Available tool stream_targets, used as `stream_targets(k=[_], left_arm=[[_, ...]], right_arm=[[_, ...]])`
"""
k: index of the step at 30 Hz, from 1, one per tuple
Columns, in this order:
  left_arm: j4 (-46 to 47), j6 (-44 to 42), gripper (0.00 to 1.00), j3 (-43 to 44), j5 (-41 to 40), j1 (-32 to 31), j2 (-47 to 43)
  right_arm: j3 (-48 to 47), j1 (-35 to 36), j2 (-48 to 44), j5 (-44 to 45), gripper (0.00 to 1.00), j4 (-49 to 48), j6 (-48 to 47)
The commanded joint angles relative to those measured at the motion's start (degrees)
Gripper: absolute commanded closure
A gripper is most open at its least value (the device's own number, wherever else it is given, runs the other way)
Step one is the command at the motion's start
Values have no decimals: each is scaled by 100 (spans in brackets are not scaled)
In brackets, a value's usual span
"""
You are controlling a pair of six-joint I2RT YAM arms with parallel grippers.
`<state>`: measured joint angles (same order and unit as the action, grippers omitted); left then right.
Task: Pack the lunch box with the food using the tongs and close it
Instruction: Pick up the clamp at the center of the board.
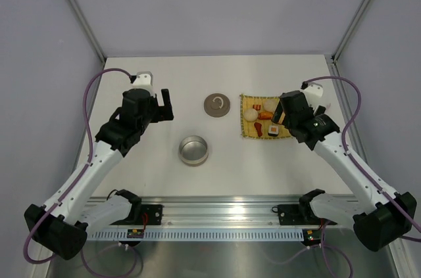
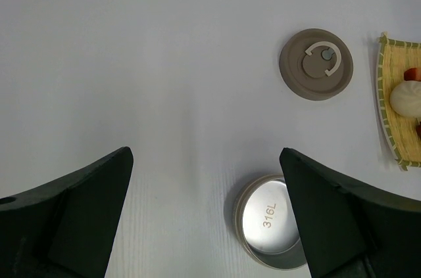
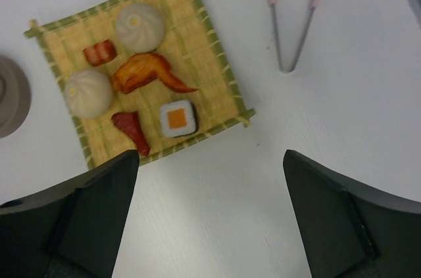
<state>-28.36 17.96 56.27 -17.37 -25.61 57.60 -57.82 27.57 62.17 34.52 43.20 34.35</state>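
The lunch box (image 1: 194,150) is an open, empty silver tin at the table's middle; its grey-brown lid (image 1: 217,104) with a ring handle lies apart, further back. The food (image 3: 148,74) rests on a yellow woven mat (image 1: 263,115): two cream buns (image 3: 140,26), an orange wing, red bits (image 3: 130,130) and a sushi piece (image 3: 177,118). The tongs (image 3: 293,22) lie on the table right of the mat, with pink arms. My left gripper (image 2: 206,173) hangs open above the table, left of the tin (image 2: 266,222). My right gripper (image 3: 210,166) is open over bare table just in front of the mat.
Grey walls close in the table on three sides. A metal rail (image 1: 217,215) carrying both arm bases runs along the near edge. The lid (image 2: 316,64) sits between the tin and the mat's edge (image 2: 385,104).
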Motion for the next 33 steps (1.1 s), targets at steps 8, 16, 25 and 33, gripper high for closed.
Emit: stream_targets(k=[8, 16, 25, 33], left_arm=[[94, 32, 1, 288, 216, -23, 49], [32, 15, 1, 270, 172, -32, -12], [76, 24, 1, 209, 242, -23, 40], [85, -20, 1, 174, 207, -23, 58]], right_arm=[[-598, -2659, 945, -1606, 1, -172, -596], [-678, -3759, 2121, -2336, 1, -549, -1122], [-660, -3873, 3027, -2477, 1, -1164, -1352], [-949, -3882, 3626, -2301, 1, -1630, -1440]])
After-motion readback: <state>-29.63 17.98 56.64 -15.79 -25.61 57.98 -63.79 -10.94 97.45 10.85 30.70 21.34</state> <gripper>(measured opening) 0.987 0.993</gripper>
